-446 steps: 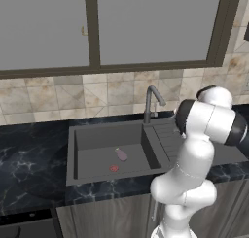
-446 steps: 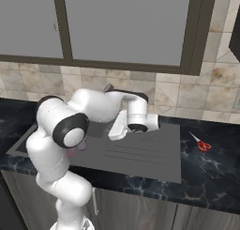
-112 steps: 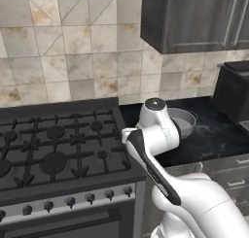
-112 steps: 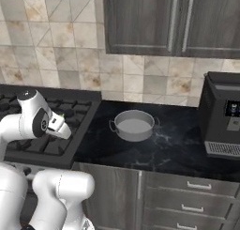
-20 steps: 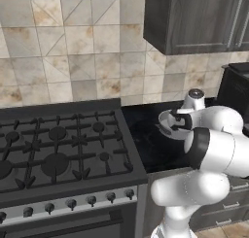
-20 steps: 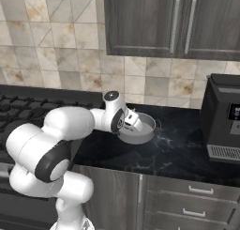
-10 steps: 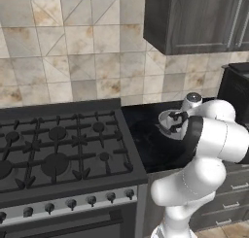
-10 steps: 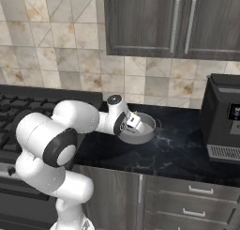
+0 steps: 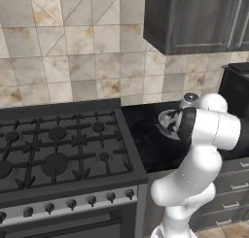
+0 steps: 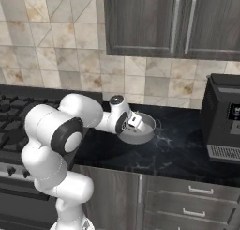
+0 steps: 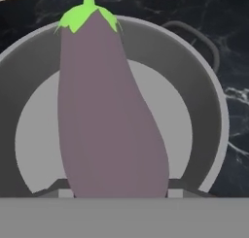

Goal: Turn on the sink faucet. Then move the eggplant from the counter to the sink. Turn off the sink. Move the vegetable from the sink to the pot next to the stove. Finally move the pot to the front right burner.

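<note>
The eggplant [image 11: 107,110] is pale purple with a green cap. It hangs over the inside of the shallow grey pot [image 11: 204,101], with my gripper [image 11: 116,191] shut on its lower end. The pot [image 10: 146,133] stands on the black counter [image 10: 183,149], just right of the stove [image 9: 58,149]. From the right base view my gripper [image 10: 136,122] sits over the pot's left half. From the left base view the gripper [image 9: 170,123] points away over the counter and the arm hides most of the pot.
A dark coffee machine [image 10: 222,121] stands on the counter at the far right. Dark wall cabinets [image 10: 154,22] hang above. The stove's front right burner [image 9: 103,157] lies nearest the pot's side, with knobs [image 9: 73,203] along the front edge.
The hand has edged a little further over the pot with the eggplant still in its grip. The pot has not moved.
</note>
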You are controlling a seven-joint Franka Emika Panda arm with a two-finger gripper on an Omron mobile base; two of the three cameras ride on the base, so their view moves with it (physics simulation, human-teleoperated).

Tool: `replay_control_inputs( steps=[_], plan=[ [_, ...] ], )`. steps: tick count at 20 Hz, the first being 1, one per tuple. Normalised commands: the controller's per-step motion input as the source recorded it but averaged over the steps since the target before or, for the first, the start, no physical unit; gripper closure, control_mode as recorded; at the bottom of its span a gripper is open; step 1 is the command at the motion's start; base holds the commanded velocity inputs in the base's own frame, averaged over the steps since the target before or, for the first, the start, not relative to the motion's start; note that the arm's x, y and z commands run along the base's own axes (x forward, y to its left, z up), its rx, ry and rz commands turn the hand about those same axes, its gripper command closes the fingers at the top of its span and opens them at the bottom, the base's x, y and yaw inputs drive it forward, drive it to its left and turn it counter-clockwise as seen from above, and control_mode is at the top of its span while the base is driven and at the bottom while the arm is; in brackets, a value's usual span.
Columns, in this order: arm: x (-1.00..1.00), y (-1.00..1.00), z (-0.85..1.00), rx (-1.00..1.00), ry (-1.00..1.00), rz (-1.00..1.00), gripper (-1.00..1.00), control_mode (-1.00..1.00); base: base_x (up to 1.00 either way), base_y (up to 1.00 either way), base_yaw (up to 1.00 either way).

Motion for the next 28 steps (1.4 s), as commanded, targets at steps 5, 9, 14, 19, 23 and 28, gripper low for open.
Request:
replay_control_inputs(
  steps=[5, 9, 14, 19, 23, 28],
  plan=[
    [0.07, -0.07, 0.0, 0.0, 0.01, 0.0, -1.0, -1.0, 0.0, 0.0, 0.0],
    [-0.01, -0.1, 0.04, 0.0, 0.0, 0.0, -1.0, -1.0, 0.0, 0.0, 0.0],
    [-0.12, 0.01, 0.26, 0.0, -0.04, 0.0, -1.0, -1.0, 0.0, 0.0, 0.0],
    [-0.42, 0.22, 0.38, -0.05, -0.09, 0.0, -1.0, -1.0, 0.0, 0.0, 0.0],
    [-0.47, 0.35, 0.37, -0.08, -0.05, 0.0, -1.0, -1.0, 0.0, 0.0, 0.0],
    [-0.31, 0.57, 0.18, -0.16, 0.01, 0.02, -1.0, -1.0, 0.0, 0.0, 0.0]
  ],
)
